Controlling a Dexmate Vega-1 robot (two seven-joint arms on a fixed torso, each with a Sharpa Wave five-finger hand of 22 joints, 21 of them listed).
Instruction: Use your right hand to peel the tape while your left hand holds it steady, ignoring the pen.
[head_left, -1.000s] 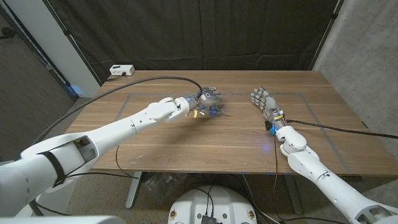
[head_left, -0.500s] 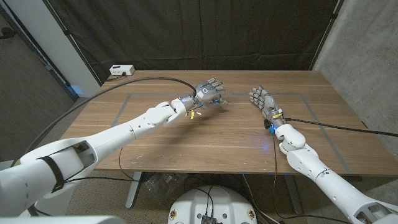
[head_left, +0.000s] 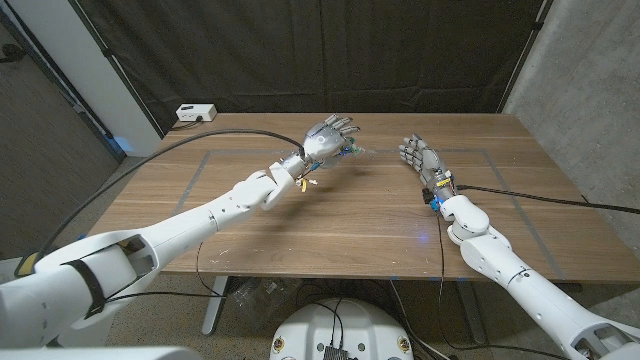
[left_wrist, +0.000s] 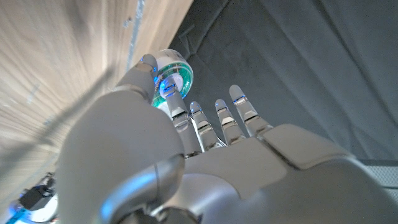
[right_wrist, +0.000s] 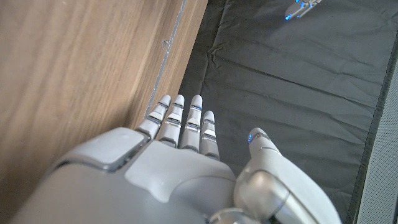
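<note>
My left hand (head_left: 329, 137) is raised over the far middle of the table (head_left: 330, 215), its fingers (left_wrist: 233, 121) reaching out straight while the thumb pinches the tape roll (left_wrist: 170, 77) against them. To its right, well apart, my right hand (head_left: 421, 162) stands over the table with fingers (right_wrist: 180, 121) straight and together, holding nothing.

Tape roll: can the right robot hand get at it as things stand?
Probably yes. The left robot hand holds the tape roll above the table; the right robot hand is open, nothing between them.
</note>
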